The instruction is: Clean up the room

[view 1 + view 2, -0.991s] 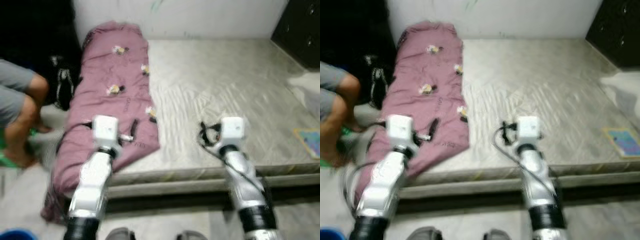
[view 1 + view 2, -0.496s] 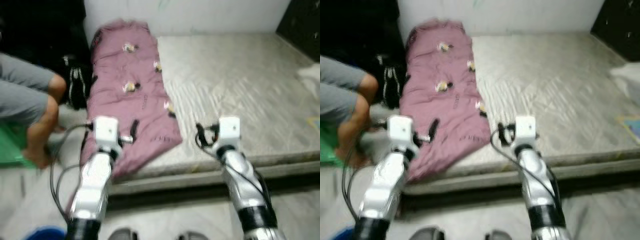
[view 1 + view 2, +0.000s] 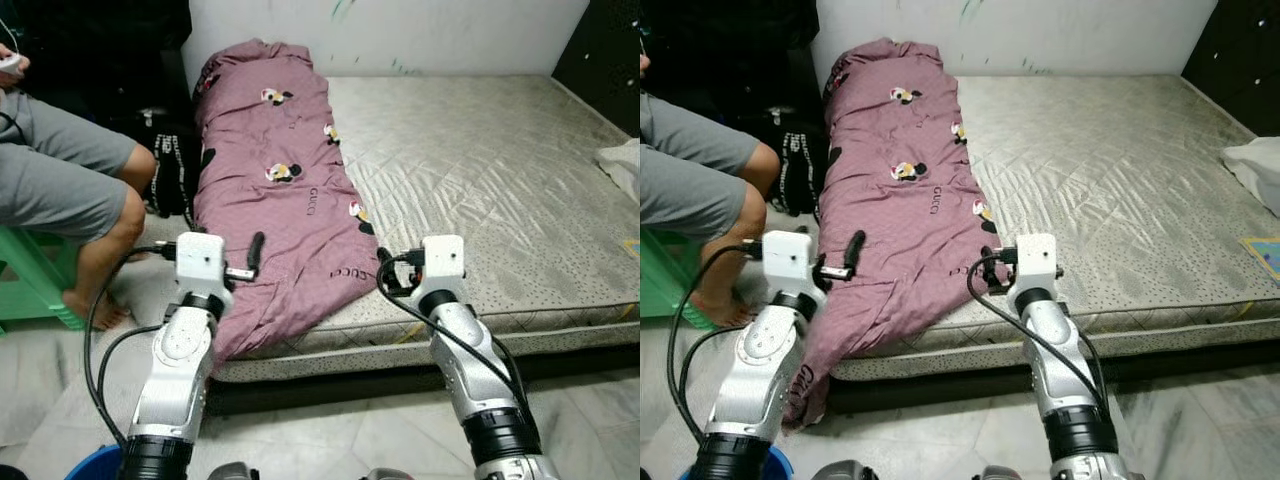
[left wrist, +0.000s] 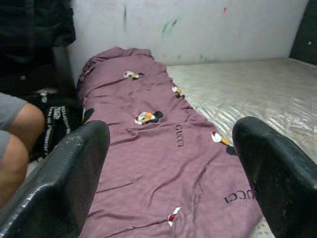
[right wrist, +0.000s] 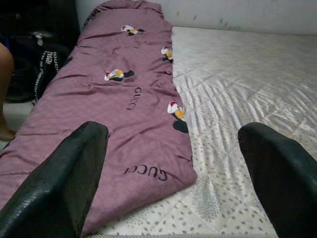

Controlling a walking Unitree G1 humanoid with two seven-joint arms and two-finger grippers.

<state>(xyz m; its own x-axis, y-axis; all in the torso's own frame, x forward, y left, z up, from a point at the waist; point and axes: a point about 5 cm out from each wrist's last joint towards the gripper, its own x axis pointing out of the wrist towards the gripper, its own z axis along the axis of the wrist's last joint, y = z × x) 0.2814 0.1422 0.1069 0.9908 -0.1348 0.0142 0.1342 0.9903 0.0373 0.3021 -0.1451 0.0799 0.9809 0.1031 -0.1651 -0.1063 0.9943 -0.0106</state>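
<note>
Hands, left point(image 4: 168, 163) and right point(image 5: 173, 168), hovered spread apart before the blanket point(image 3: 280, 210); its edge overhung the bed point(image 3: 480, 180), so a one-sided pull risked dragging it to the floor point(image 3: 340, 430).

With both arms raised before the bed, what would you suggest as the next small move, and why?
Probably reach both open claws forward and down onto the near end of the purple blanket. It spills off the mattress edge toward the floor, and the left claw and right claw hover short of it, holding nothing.
</note>
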